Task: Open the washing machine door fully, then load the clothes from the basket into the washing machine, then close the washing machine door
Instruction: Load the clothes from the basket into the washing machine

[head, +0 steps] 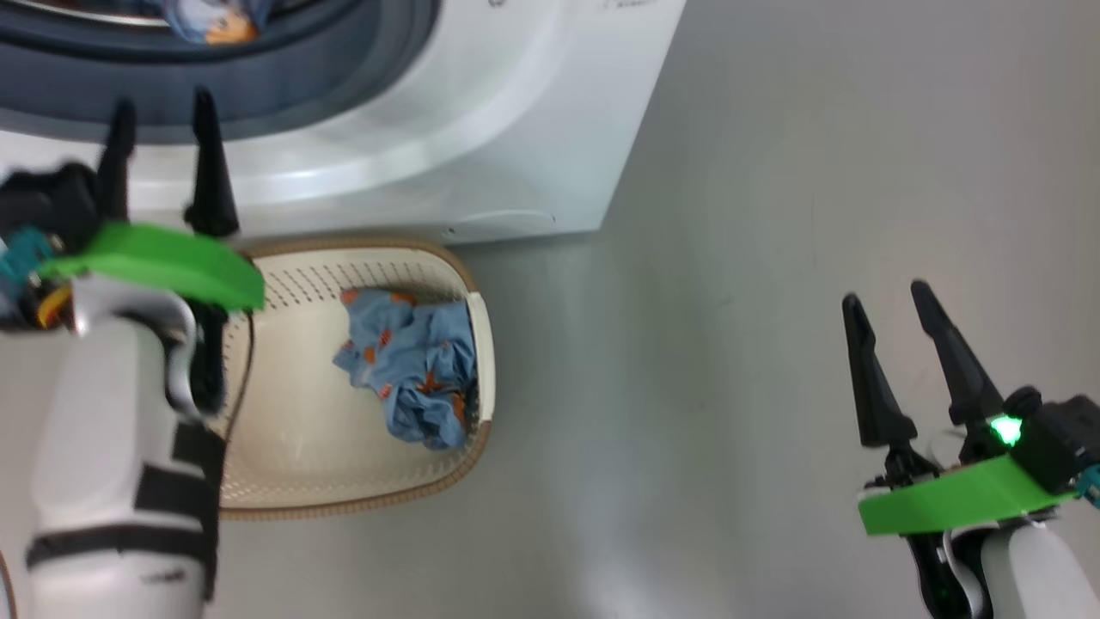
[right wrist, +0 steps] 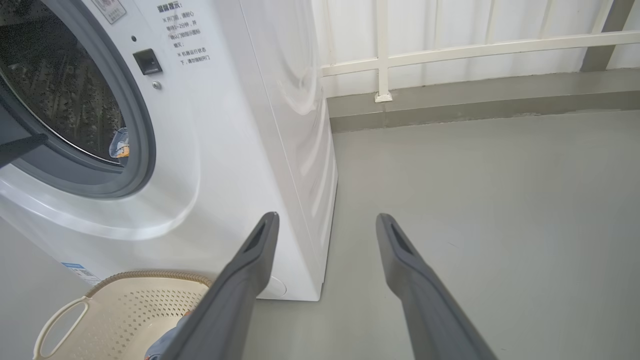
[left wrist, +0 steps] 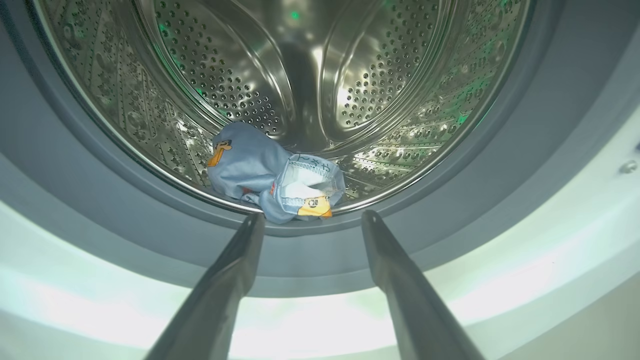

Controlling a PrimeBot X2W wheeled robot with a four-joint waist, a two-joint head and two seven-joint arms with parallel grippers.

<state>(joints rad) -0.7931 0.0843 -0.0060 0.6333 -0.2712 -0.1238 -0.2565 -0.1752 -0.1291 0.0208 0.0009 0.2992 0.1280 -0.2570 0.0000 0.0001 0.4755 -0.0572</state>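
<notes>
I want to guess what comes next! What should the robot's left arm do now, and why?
Probably lower the left gripper to the cream-white perforated plastic basket. Its jaws stand open and empty in front of the perforated steel drum, where one light blue printed garment lies, while another light blue printed bundle waits in the basket.

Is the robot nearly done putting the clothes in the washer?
Roughly halfway, it seems. Done: the washer stands open and one blue garment lies in the drum. In hand: nothing. The left pincer is open and empty at the opening, and the right pincer is open over the floor. Left: load the other blue garment from the basket, then shut the washer.
</notes>
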